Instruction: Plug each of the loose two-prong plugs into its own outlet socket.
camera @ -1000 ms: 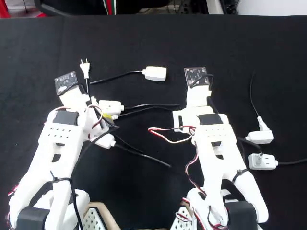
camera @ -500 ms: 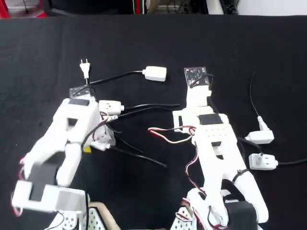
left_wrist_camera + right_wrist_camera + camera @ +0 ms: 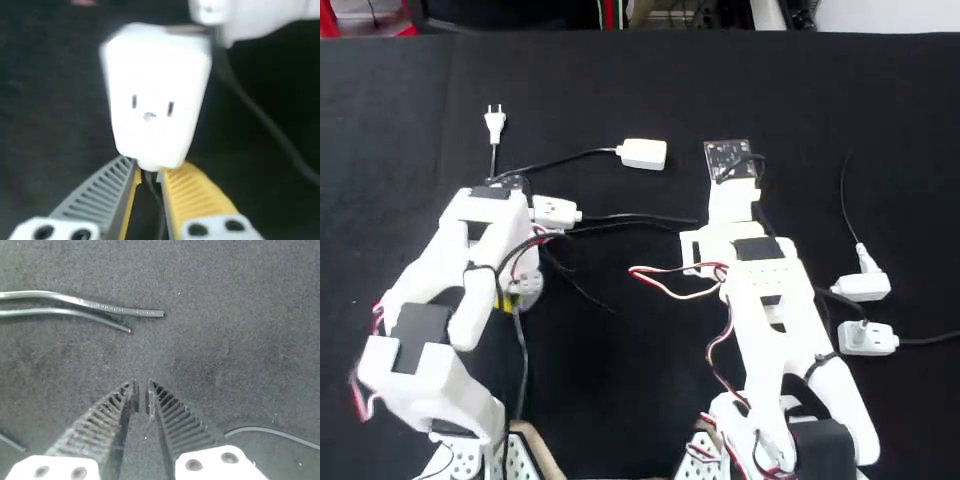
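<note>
The loose two-prong plug (image 3: 495,122) lay on the black cloth (image 3: 650,90) towards the far left, prongs pointing away from the arms, its dark cord running back towards the left arm (image 3: 470,260); just beyond that arm's front end sat a white outlet socket (image 3: 556,210), and the left wrist view showed this same socket (image 3: 155,95) face-on, two slots and a round hole in plain sight; the left gripper (image 3: 147,172) was clenched at the socket's near end, its grey and yellow fingers drawn almost together there with a black cord passing between them; a second white socket (image 3: 643,153) lay free on the cloth farther off, well apart from the plug, with its own cord trailing away to the left; at the far right edge two more sockets (image 3: 861,287) (image 3: 867,337) lay one just beside the other, each with a plug seated in it; the right arm (image 3: 760,290) stood between the held socket and that pair; the right gripper (image 3: 141,390) hung over bare cloth with its jaws pressed nearly together, grasping nothing; near it two cut cable ends (image 3: 145,314) lay side by side on the cloth, clear of its fingers.
</note>
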